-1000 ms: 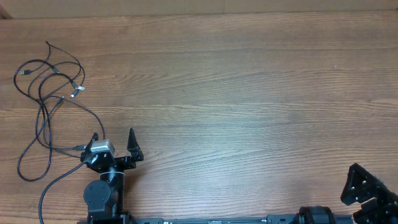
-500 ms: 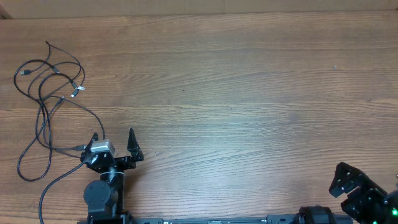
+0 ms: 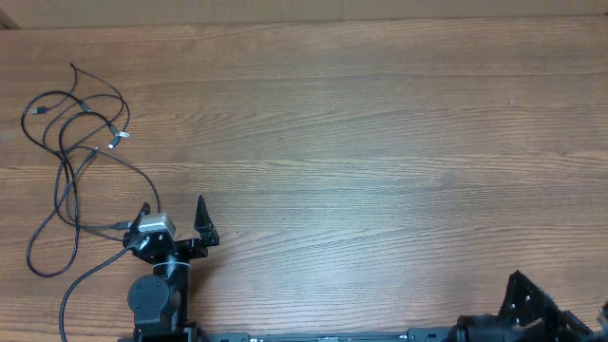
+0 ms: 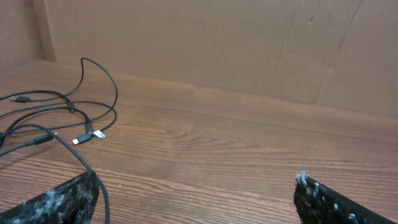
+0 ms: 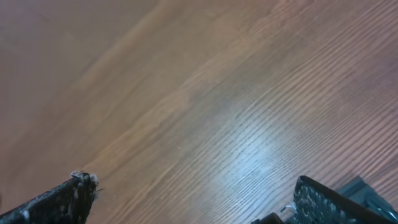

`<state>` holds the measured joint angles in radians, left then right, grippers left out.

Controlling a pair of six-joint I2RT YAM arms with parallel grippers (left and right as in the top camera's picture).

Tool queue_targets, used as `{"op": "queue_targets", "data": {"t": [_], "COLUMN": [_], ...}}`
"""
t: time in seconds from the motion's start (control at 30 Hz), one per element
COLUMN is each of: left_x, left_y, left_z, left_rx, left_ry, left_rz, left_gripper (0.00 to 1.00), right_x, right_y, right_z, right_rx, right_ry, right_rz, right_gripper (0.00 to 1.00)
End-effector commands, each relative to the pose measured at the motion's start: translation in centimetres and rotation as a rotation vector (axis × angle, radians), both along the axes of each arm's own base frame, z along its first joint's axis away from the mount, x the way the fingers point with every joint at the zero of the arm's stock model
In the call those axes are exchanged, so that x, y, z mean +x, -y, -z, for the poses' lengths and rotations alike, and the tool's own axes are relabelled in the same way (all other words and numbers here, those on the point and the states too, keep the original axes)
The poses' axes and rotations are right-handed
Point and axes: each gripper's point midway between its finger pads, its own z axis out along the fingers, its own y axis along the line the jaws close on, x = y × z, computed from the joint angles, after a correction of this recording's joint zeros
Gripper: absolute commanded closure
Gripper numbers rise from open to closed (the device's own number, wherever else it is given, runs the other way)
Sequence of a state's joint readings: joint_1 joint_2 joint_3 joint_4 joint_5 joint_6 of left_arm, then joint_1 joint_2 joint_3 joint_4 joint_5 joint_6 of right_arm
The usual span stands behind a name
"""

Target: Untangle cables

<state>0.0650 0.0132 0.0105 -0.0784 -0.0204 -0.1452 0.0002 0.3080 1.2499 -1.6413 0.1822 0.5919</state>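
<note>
Since the earlier frame, the right gripper (image 5: 193,179) is sinking and shifting slightly left and toward the near edge, jaws apart and empty. One loose tangle of thin black cables (image 3: 66,161) with small silvery plugs is lying unchanged at the far left of the brown wooden table (image 3: 380,142); the cords cannot be counted singly. The left gripper (image 3: 173,204), second of two, is sitting at the tangle's near end, jaws apart.

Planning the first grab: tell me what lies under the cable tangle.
Only the bare wooden table shows through the loops of the cables. Where strands cross, the lower ones are covered at the crossing. Nothing else appears beneath.
</note>
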Motion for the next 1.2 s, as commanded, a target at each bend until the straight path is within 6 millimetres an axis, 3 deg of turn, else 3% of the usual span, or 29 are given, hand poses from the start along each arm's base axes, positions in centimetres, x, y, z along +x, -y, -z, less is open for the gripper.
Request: {"op": "queue_targets", "data": {"t": [0.0,0.4,1.17], "left_x": [0.0,0.0,0.0], "left_y": [-0.1,-0.1,-0.1], "left_z": [0.0,0.0,0.0], "left_rx": [0.028,0.028,0.028], "left_ry": [0.004,0.004,0.004], "left_rz": [-0.004,-0.004,-0.004], "left_gripper": [0.0,0.0,0.0], "right_x": [-0.7,-2.8,-5.0], "right_y": [-0.1,-0.1,-0.1], "right_z": [-0.2,-0.5,-0.5], "right_rx": [0.011,0.012,0.011], "right_ry": [0.059,0.182,0.308], "right_rz": [0.0,0.0,-0.001], "right_gripper": [0.0,0.0,0.0]}}
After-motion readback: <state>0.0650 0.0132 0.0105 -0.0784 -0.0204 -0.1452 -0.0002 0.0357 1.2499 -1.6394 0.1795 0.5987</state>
